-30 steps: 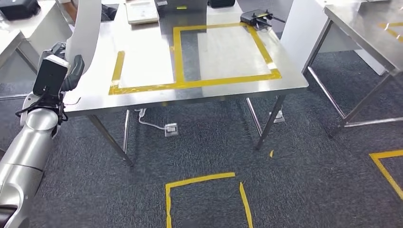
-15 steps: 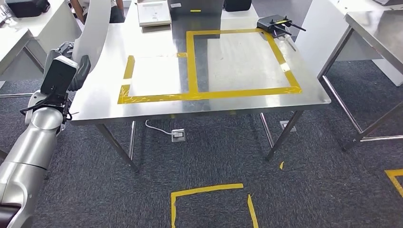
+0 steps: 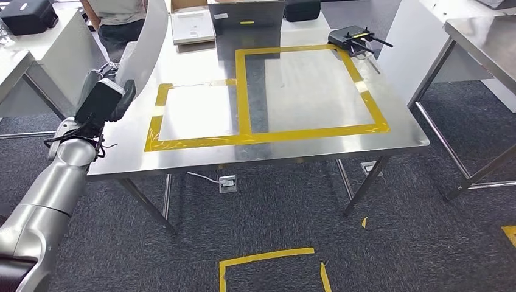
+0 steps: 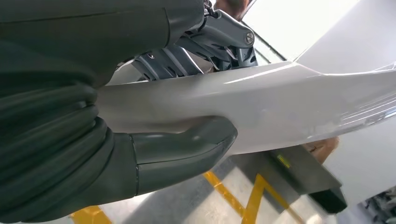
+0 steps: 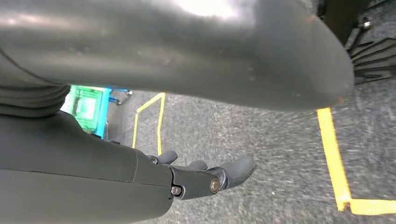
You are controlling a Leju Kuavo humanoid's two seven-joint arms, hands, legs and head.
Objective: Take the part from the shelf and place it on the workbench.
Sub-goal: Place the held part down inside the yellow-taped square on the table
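A long, curved white part (image 3: pixel 146 45) stands upright in my left hand (image 3: pixel 106 97), at the left edge of the steel workbench (image 3: pixel 401 131). In the left wrist view the thumb (image 4: pixel 187 144) presses on the part (image 4: pixel 280 107) from one side and the darker fingers wrap the other. The bench top carries a small yellow-taped rectangle (image 3: pixel 195 112) and a larger one (image 3: pixel 304 85) beside it. My right hand (image 5: pixel 205 177) hangs over the grey carpet, fingers loosely apart and holding nothing.
At the bench's far edge lie a black router with antennas (image 3: pixel 352 38), a grey box (image 3: pixel 246 15) and a white flat box (image 3: pixel 191 27). A person (image 3: pixel 118 12) stands behind the far left corner. Other tables (image 3: pixel 481 36) flank both sides. Yellow tape (image 3: pixel 268 258) marks the floor.
The whole view has shifted, so the camera has moved. The left hand with the white part now sits higher and nearer the bench's left edge.
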